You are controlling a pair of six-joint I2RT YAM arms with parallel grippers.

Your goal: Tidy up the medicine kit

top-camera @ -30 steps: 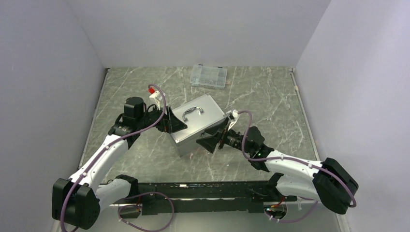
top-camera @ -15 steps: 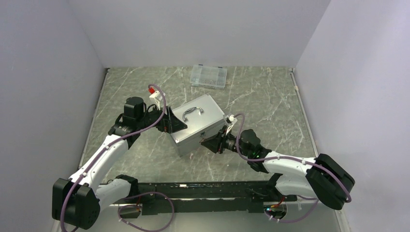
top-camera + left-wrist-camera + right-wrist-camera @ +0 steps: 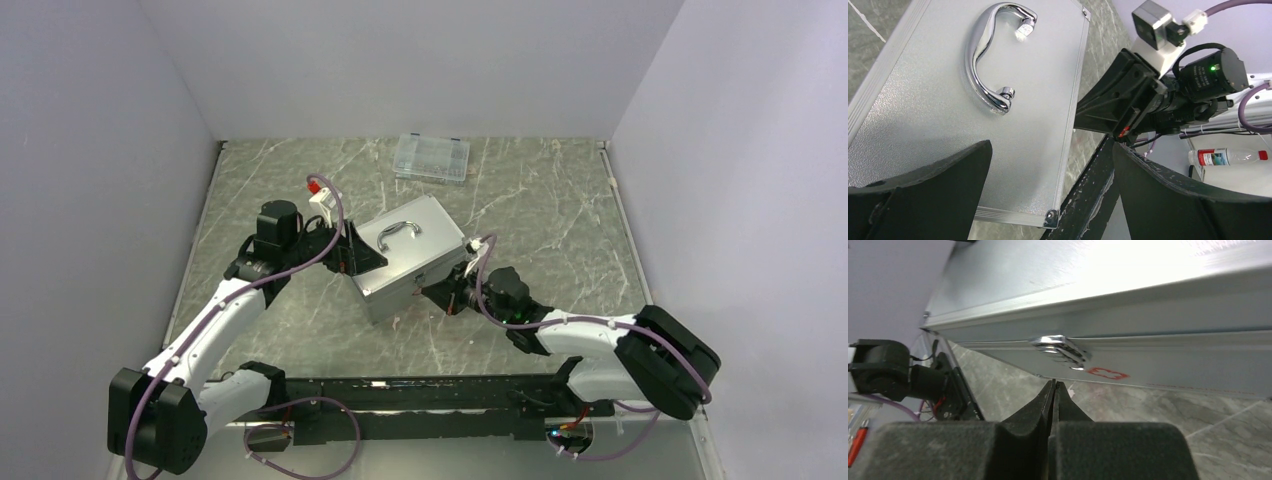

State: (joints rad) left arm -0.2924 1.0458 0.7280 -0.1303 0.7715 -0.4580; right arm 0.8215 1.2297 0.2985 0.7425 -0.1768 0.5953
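The medicine kit (image 3: 410, 258) is a grey metal box lying askew mid-table, lid closed, its silver handle (image 3: 398, 234) on top. My left gripper (image 3: 356, 254) is open at the kit's left end; in the left wrist view its fingers (image 3: 923, 195) straddle a lid corner (image 3: 1050, 216), below the handle (image 3: 993, 60). My right gripper (image 3: 428, 293) is shut with nothing in it, low against the kit's front face. In the right wrist view the closed tips (image 3: 1054, 383) point just below the silver latch (image 3: 1060, 347) and the red mark (image 3: 1107, 373).
A flat clear plastic compartment case (image 3: 431, 158) lies near the back wall. White walls close in the table on the left, back and right. In the left wrist view the right arm (image 3: 1173, 95) sits just beyond the kit, with a bottle (image 3: 1228, 156) behind it.
My right gripper has gone from open to shut and has dropped lower, closer to the kit's front face. The left arm and the kit have not moved.
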